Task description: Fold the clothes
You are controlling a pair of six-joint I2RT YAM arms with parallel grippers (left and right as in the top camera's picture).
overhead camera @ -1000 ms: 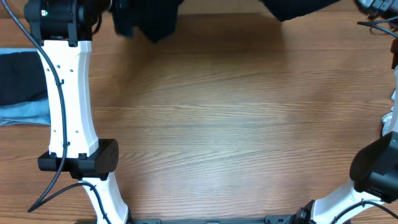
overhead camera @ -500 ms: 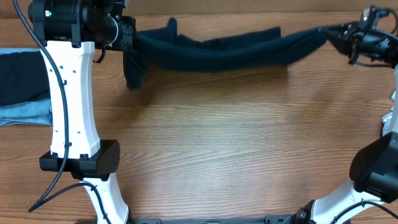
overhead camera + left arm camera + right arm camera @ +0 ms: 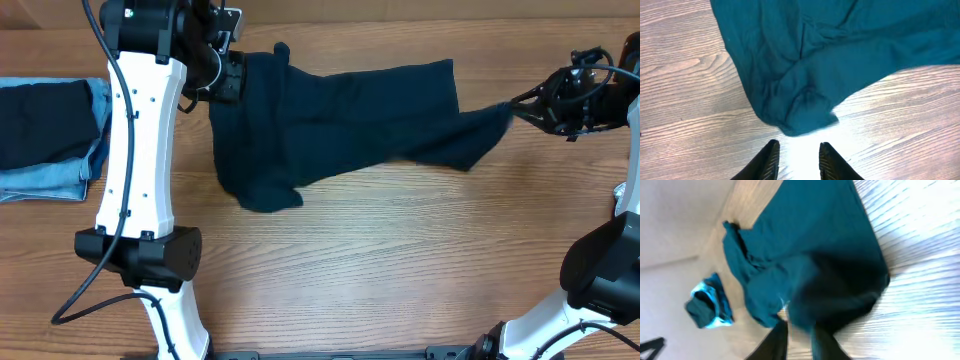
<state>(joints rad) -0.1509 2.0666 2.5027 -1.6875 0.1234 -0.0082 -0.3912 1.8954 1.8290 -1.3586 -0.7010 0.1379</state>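
Observation:
The dark navy shirt (image 3: 340, 115) lies loosely spread and rumpled across the back half of the table, one lower corner bunched at the left (image 3: 268, 197). At the shirt's upper left edge hangs my left gripper (image 3: 235, 78). In its wrist view the left gripper (image 3: 798, 150) stands open and empty, just short of the shirt's bunched corner (image 3: 800, 107). My right gripper (image 3: 522, 105) is at the shirt's right tip. The right wrist view is blurred: the right gripper (image 3: 799, 332) has its fingers slightly apart, with the shirt (image 3: 805, 245) right at their tips.
Folded dark navy and light blue denim pieces (image 3: 45, 135) are stacked at the table's left edge, also seen as the denim stack (image 3: 707, 305). Bare wood table (image 3: 400, 270) fills the front half. Both arm bases stand at the front corners.
The shirt, held stretched in the air between both grippers at the table's back, has dropped and spread onto the table. Both grippers have come open.

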